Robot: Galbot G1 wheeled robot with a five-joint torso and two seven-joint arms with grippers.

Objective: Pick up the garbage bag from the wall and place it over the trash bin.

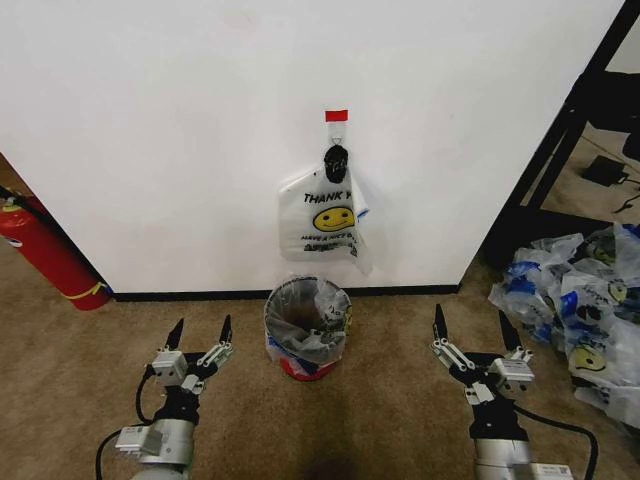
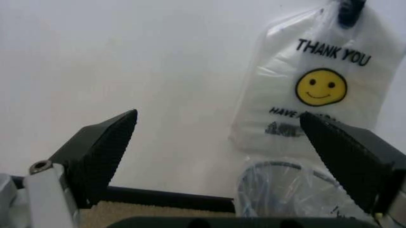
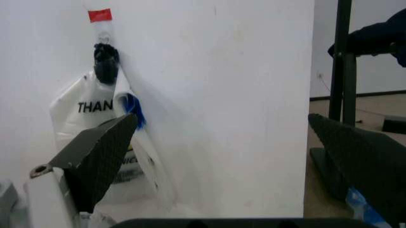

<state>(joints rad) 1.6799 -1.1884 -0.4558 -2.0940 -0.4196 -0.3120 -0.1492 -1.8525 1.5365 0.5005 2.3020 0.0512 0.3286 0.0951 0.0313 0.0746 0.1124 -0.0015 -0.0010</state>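
Translucent white, the garbage bag (image 1: 322, 215) was hung long-axis-down from the wall (image 1: 180, 120) hook, directly above the trash bin (image 1: 306, 328). Left gripper (image 1: 201, 334) and right gripper (image 1: 470, 329), both spread apart, were held low either side, about equally distant.

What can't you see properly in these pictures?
- Small print under the smiley on the garbage bag: too small in the head view, and the left gripper covers part of it in the left wrist view.
- Trash bin bottom: hidden by its liner.
- Bag pile: cut off by the edge.
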